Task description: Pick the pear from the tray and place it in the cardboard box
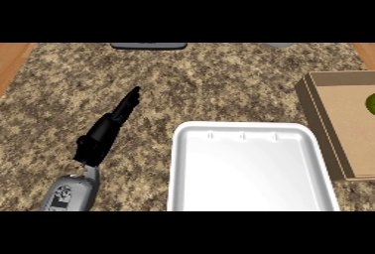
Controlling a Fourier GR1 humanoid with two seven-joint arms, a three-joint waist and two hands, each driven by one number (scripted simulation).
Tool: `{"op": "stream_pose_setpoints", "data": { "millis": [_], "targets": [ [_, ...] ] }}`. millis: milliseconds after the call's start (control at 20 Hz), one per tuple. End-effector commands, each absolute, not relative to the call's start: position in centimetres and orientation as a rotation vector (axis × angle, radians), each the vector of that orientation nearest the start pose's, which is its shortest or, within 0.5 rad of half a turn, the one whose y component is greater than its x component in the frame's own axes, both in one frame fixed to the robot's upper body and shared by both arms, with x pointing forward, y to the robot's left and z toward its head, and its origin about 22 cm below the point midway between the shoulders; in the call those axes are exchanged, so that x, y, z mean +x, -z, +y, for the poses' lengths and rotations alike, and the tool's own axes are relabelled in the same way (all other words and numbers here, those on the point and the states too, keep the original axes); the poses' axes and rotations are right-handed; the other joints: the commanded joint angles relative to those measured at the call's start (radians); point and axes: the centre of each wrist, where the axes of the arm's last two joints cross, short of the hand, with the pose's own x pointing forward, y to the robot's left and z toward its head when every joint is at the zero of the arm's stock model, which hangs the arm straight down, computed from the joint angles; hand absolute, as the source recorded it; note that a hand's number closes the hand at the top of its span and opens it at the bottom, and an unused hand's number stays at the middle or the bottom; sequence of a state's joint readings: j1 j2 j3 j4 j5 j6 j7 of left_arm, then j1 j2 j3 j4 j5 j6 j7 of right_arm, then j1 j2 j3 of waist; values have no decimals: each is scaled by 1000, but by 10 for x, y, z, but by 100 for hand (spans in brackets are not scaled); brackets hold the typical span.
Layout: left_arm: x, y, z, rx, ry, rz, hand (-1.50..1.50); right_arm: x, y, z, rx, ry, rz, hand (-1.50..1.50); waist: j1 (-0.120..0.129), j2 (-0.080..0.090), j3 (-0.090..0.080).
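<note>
The white tray (249,168) lies at the lower middle of the granite counter with nothing in it. To its right stands the cardboard box (333,124), cut off by the view's right edge. A green pear (370,103) shows inside the box at that edge, only partly in view. My left hand (110,130) is left of the tray, above the counter, with its fingers straight and pointing up and away. It holds nothing. My right hand does not show anywhere.
A dark grey flat object (149,45) sits at the counter's far edge, and a small grey thing (280,44) shows at the far right. Wooden strips (13,59) border the counter on both sides.
</note>
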State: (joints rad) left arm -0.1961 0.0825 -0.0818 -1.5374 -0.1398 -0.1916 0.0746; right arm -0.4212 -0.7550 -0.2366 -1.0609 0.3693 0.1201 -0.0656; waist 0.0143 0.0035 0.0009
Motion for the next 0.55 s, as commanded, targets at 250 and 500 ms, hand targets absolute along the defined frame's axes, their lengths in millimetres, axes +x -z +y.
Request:
{"op": "stream_pose_setpoints", "data": {
  "millis": [250, 500],
  "targets": [
    [290, -44, 195, -36, 431, -1605, 0, 322, -128, -475, -761, -101, -1700, -150, -10, 1, 1],
    [285, -58, 214, -42, 458, -1600, 0, 297, -159, -530, -619, 134, -1762, -150, -1, -2, 1]
  ]
}}
